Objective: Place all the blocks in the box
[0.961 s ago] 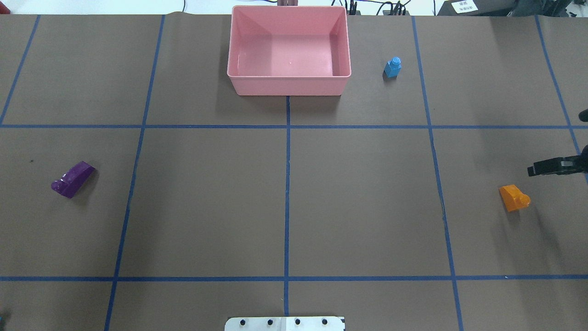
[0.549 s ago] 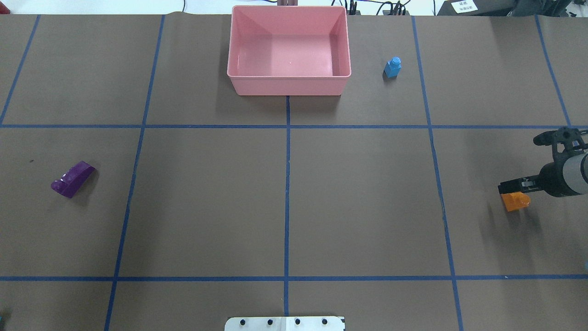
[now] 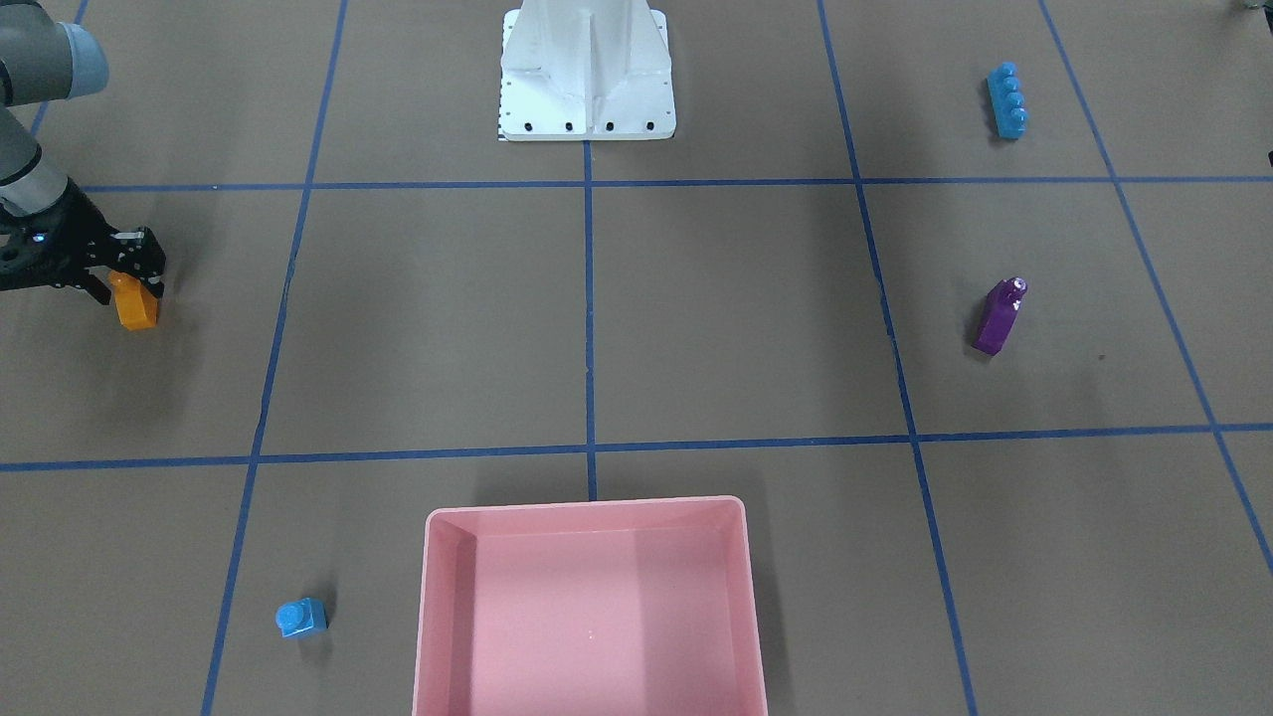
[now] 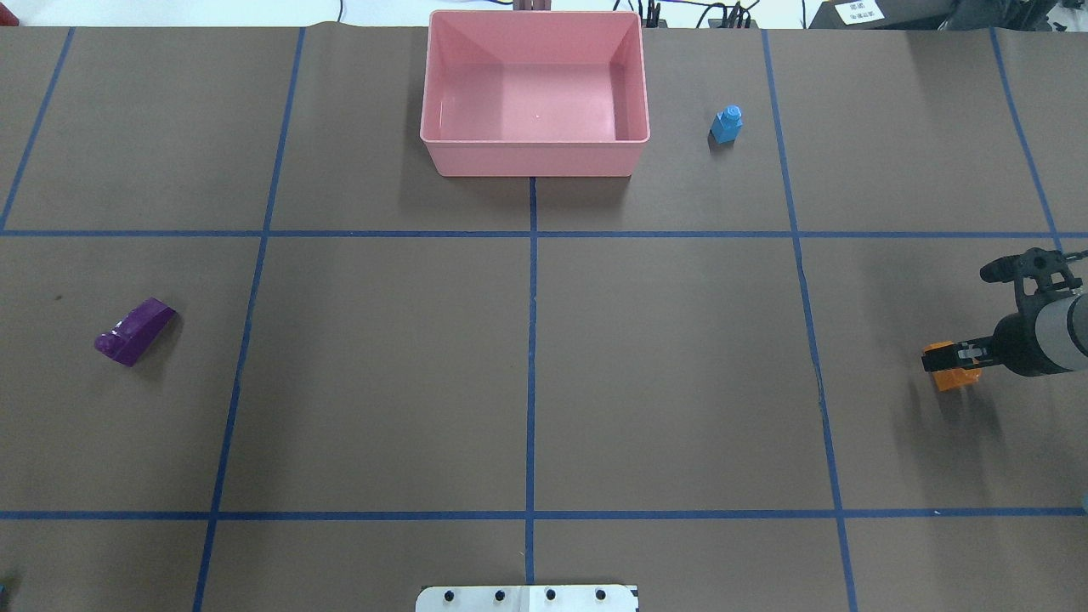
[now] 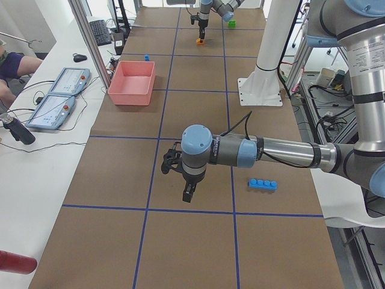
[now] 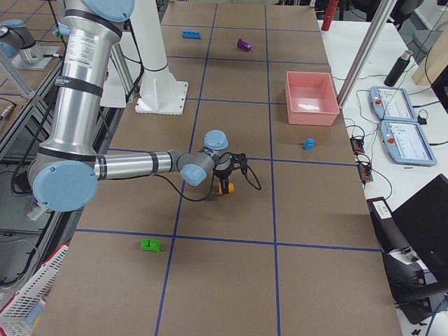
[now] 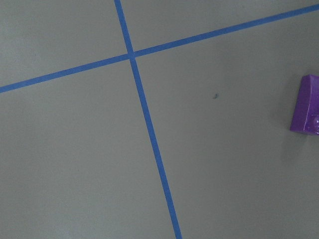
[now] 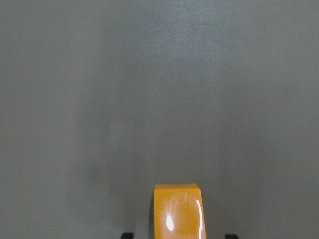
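The orange block lies at the table's right side. My right gripper is down over it, open, with a finger on either side; the right wrist view shows the block between the two fingertips with gaps. The purple block lies far left and shows at the edge of the left wrist view. The small blue cube stands right of the pink box, which holds nothing. The long blue block lies near my left arm. The green block lies near the front right. My left gripper hovers above the table; I cannot tell whether it is open.
The white metal base stands at the near middle edge. Blue tape lines divide the brown table into squares. Operators' tablets lie on a side bench beyond the box.
My right gripper has come in from the right edge and dropped over the orange block, so its fingers now straddle it. The blocks and the box have not moved.
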Motion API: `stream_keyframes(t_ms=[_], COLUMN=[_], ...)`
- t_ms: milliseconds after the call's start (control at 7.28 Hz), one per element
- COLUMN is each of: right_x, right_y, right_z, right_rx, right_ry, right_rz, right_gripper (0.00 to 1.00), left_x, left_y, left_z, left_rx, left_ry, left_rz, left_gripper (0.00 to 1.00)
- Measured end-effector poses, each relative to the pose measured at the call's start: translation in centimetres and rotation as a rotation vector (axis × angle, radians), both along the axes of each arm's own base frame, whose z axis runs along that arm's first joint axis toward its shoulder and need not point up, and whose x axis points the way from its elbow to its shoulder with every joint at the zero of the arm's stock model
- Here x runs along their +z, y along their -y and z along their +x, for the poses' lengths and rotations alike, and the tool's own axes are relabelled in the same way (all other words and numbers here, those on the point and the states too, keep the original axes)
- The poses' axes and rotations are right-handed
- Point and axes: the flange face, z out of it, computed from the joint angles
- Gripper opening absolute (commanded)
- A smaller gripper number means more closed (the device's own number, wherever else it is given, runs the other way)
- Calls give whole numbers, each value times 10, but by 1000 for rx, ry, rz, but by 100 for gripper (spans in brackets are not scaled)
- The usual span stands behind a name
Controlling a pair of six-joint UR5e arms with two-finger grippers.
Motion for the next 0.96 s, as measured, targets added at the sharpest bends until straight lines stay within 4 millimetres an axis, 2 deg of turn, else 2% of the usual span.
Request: stream_keyframes(t_ms=[137, 275, 549, 687, 824, 961], right_x=[1, 0, -21, -38, -61, -93], right_y=[-2, -3, 0, 11, 32, 62], right_z=[1, 2, 3, 6, 7, 2], right_rx=[-2, -3, 4, 25, 57, 90], right_ry=[-2, 1, 32, 55, 84, 110], right_rz=[-3, -4, 20, 42, 73, 103], right_gripper=[0, 0, 0, 0, 0, 0], left_x=[0, 0, 0, 0, -1, -2], left_y=[0, 0, -1, -1, 0, 0], left_z=[0, 0, 0, 0, 0, 0], left_rx=[0, 0, 0, 0, 0, 0], left_ry=[0, 0, 0, 0, 0, 0], left_rz=[0, 0, 1, 1, 2, 3], left_gripper=[100, 100, 100, 100, 100, 100])
